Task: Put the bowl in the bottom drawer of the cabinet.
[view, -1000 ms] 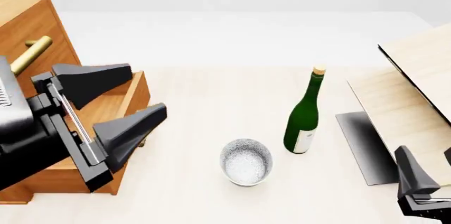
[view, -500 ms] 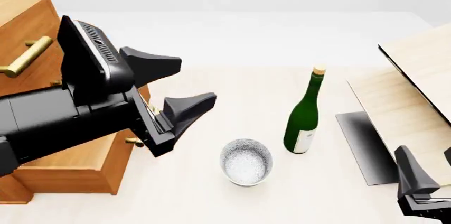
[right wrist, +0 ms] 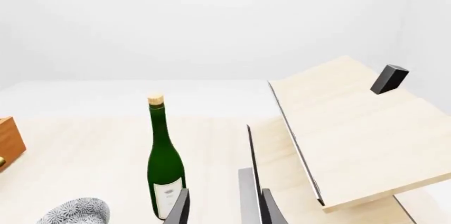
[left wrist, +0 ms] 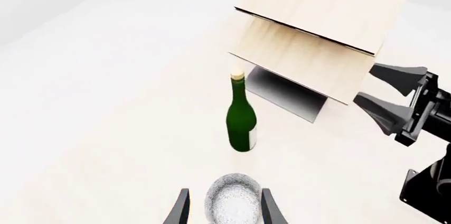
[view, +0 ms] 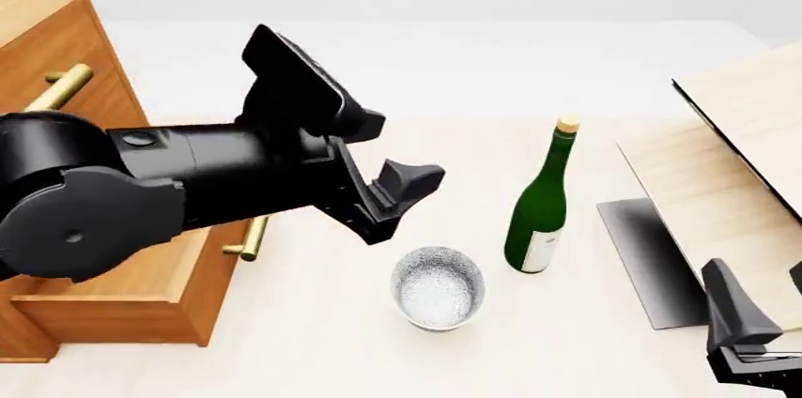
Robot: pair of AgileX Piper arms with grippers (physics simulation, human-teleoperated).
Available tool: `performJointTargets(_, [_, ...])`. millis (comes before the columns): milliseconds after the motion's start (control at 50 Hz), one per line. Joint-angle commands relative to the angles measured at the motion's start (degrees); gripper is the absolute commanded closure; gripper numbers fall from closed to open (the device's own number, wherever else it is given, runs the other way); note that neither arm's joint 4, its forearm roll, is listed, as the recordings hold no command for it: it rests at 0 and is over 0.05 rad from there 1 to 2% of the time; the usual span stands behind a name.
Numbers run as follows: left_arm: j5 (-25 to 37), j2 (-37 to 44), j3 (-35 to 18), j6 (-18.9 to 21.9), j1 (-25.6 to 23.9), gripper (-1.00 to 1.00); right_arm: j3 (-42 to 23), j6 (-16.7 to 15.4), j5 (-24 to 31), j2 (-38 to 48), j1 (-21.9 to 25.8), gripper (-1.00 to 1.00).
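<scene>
One bowl (view: 437,286), one green bottle (view: 540,201), one cabinet (view: 44,60) and one slanted pale board structure (view: 739,145) share the tabletop (view: 414,145), worked by two black arms. Nearest the camera, at the right front edge, the right gripper (view: 752,318) shows only part of its fingers in the front view; its wrist view shows the two fingertips (right wrist: 178,206) apart with nothing between them.

The small white speckled bowl stands upright on bare tabletop near the front, apart from the bottle just to its right and behind it. Open surface lies all around the bowl, and between it and the bottom drawer (view: 150,285), which is pulled out at the left, its brass bar handle (view: 251,238) facing the bowl. The left gripper (view: 389,193) hangs above and slightly left of the bowl, not touching it; from its wrist camera the fingers (left wrist: 268,211) are spread, with the bowl (left wrist: 232,200) seen between them.

Farther back, the corked bottle stands upright mid-table. The board structure slopes along the right edge. The cabinet rises at the far left, one upper handle (view: 56,88) showing, with clear tabletop behind.
</scene>
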Motion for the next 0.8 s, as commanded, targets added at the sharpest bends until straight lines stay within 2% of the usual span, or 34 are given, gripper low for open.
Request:
performJointTargets(20, [1.1,5.2,-2.5,-1.3,0.0,-1.0,0.0,0.0,0.0,0.0,0.0,-1.0])
performJointTargets(100, [1.7,7.1,-3.3,-3.2,-0.3,-1.0,0.0,0.0,0.0,0.0,0.0,-1.0])
performJointTargets(380, [2.5,9.7,-3.3,-5.2,-1.9,-1.0,0.0,0.0,0.0,0.0,0.0,-1.0])
performJointTargets(500, [2.5,11.7,-3.7,-7.1,-4.1,-1.0,0.0,0.0,0.0,0.0,0.0,-1.0])
performJointTargets(800, [2.2,16.2,-4.7,-8.4,-6.8,-1.0,0.0,0.0,0.0,0.0,0.0,-1.0])
